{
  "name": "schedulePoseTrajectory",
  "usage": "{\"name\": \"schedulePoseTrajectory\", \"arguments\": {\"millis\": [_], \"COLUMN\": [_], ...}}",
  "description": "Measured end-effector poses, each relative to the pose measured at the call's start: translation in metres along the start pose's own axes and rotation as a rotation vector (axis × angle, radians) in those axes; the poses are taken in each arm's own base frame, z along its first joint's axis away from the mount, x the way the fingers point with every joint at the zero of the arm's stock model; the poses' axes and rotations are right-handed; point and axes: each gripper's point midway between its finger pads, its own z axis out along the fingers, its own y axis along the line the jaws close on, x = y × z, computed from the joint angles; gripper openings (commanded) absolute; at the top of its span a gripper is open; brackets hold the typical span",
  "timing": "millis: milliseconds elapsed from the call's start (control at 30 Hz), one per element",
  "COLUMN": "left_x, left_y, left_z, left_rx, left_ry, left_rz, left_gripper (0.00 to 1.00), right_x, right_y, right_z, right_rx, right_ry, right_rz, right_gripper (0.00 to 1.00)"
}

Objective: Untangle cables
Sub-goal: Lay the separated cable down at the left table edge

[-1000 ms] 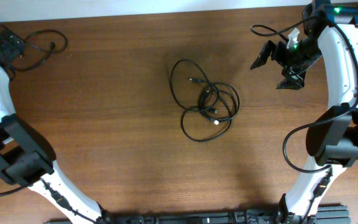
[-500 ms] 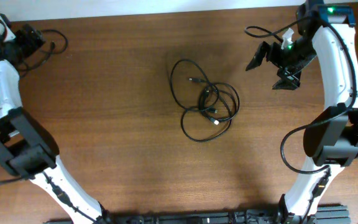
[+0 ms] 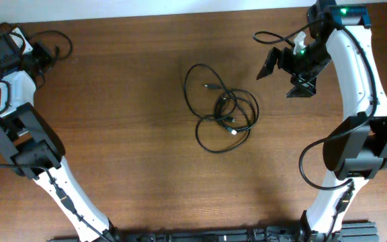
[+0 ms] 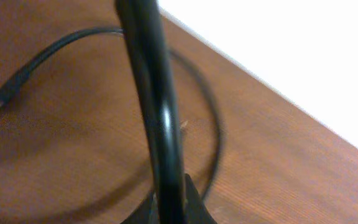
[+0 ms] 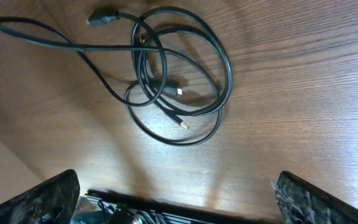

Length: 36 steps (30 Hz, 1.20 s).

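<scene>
Overhead, the brown worktop (image 3: 113,168) carries the cables (image 3: 222,111) as a tangle of overlapping loops near its middle; a loose cord (image 3: 51,42) lies apart from them in the far left corner; the right tool (image 3: 284,74) hangs to the right of the tangle, clear of it, its fingers spread and holding nothing; the left tool (image 3: 36,55) sits at the loose cord, well apart from the tangle, and from above I cannot tell whether it is parted or clamped.

Next, the left wrist view: a blurred black strand (image 4: 157,124) runs top to bottom close to the lens and hides much; behind it the loose cord curves on the wood, its plug end (image 4: 5,93) at the left; a white surface (image 4: 291,56) lies beyond the worktop's edge; the tool's opening cannot be told here either.

Last, the right wrist view: the tangle lies in the upper middle, apart from the two fingers (image 5: 42,199), which stand wide at the bottom corners, touching nothing.
</scene>
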Motion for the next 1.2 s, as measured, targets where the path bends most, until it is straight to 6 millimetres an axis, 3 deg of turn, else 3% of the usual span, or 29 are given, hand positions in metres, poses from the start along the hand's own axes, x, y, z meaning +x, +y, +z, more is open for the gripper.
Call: {"name": "schedulePoseTrajectory", "arguments": {"millis": [100,167,233,333,367,433,533,567,600,667,700,800,900,933,1000,1033,1067,1100,1133,1200], "left_x": [-0.012,-0.031,-0.059,-0.084,-0.094,-0.09,-0.064,-0.054,-0.036,-0.013,-0.001,0.018,0.019,0.018,0.014,0.012,0.005,-0.005,-0.009,-0.02], "left_y": [-0.023,-0.044,-0.07,-0.1,-0.115,-0.118,-0.094,-0.082,-0.061,-0.03,-0.01,0.026,0.048,0.053,0.06,0.061,0.06,0.055,0.053,0.046], "left_z": [-0.003,-0.012,-0.031,-0.064,-0.083,-0.089,-0.08,-0.075,-0.067,-0.058,-0.054,-0.05,-0.052,-0.054,-0.058,-0.059,-0.062,-0.063,-0.064,-0.064], "left_rx": [0.139,0.274,0.429,0.556,0.603,0.574,0.395,0.333,0.217,0.062,-0.026,-0.156,-0.197,-0.199,-0.195,-0.186,-0.17,-0.152,-0.145,-0.122], "left_ry": [-0.031,-0.085,-0.168,-0.205,-0.209,-0.139,-0.009,0.019,0.068,0.121,0.15,0.193,0.192,0.189,0.182,0.177,0.163,0.143,0.134,0.106], "left_rz": [-0.031,-0.033,0.019,0.047,0.057,-0.012,-0.135,-0.147,-0.157,-0.147,-0.139,-0.129,-0.133,-0.136,-0.143,-0.145,-0.139,-0.13,-0.124,-0.105], "left_gripper": [0.0,0.0,0.0,0.0,0.0,0.0,0.0,0.07,0.28,0.81,0.99,0.99,0.99,0.97,0.79,0.77,0.8,0.92,0.96,0.98], "right_x": [0.002,0.004,0.006,0.007,0.007,0.007,0.008,0.008,0.008,0.008,0.008,0.008,0.007,0.007,0.006,0.006,0.006,0.006,0.006,0.006], "right_y": [0.004,0.006,0.009,0.01,0.01,0.01,0.01,0.01,0.01,0.01,0.01,0.01,0.01,0.01,0.01,0.01,0.01,0.011,0.011,0.011], "right_z": [0.002,0.004,0.005,0.006,0.006,0.006,0.006,0.006,0.006,0.006,0.006,0.006,0.006,0.006,0.006,0.006,0.006,0.006,0.006,0.006], "right_rx": [0.003,0.005,0.006,0.007,0.007,0.008,0.009,0.01,0.01,0.01,0.01,0.009,0.008,0.007,0.007,0.007,0.007,0.006,0.006,0.006], "right_ry": [0.005,0.01,0.013,0.015,0.015,0.015,0.02,0.02,0.02,0.02,0.02,0.019,0.016,0.014,0.013,0.013,0.012,0.011,0.011,0.011], "right_rz": [-0.011,-0.019,-0.027,-0.032,-0.031,-0.031,-0.029,-0.029,-0.029,-0.029,-0.03,-0.03,-0.032,-0.033,-0.033,-0.034,-0.034,-0.034,-0.035,-0.034], "right_gripper": [0.98,0.98,0.98,0.98,0.98,0.98,0.98,0.98,0.98,0.98,0.98,0.98,0.98,0.98,0.98,0.98,0.98,0.98,0.98,0.98]}}
